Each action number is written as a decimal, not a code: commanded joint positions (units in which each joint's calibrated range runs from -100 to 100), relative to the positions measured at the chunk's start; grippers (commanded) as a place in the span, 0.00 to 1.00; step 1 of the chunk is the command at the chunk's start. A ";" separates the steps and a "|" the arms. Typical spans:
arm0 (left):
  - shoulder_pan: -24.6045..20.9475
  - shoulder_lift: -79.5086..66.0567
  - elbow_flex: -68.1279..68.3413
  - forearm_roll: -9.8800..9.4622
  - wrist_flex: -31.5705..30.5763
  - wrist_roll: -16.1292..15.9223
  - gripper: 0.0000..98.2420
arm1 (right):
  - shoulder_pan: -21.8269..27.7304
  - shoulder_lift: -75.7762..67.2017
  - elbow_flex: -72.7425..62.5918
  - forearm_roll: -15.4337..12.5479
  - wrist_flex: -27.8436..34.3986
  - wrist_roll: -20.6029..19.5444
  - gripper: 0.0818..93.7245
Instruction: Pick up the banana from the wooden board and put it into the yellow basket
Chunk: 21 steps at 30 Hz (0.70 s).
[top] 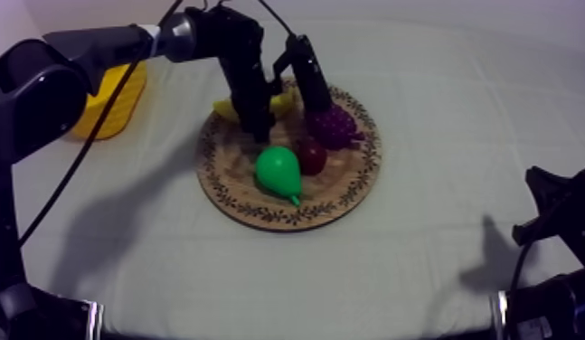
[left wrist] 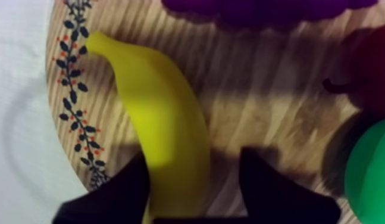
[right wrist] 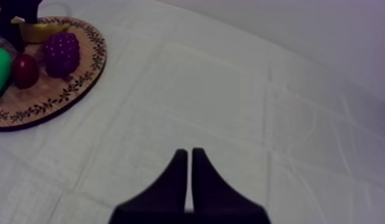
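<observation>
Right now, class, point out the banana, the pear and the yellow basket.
banana (left wrist: 168, 125), left wrist view, middle of its body.
pear (top: 279, 170), top view, its round body.
yellow basket (top: 128, 104), top view, its side wall.

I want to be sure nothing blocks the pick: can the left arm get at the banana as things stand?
Probably yes. The left tool is open right over the banana, one finger on each side of it; the grapes and pear lie clear of it.

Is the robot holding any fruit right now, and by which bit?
Nothing yet. The left end effector is open astride the banana around its middle, with a gap at one finger; the right end effector is shut on nothing.
</observation>
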 commanded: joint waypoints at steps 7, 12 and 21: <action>0.02 -1.05 1.11 0.53 -0.88 0.71 0.21 | 0.00 -0.03 -0.05 0.01 -0.03 0.00 0.01; -0.10 -3.91 3.36 0.60 -1.00 1.04 0.12 | 0.00 -0.03 -0.05 0.01 -0.03 0.00 0.01; -3.36 -18.01 9.74 1.47 -1.17 1.22 0.10 | 0.00 -0.03 -0.05 0.01 -0.03 0.00 0.01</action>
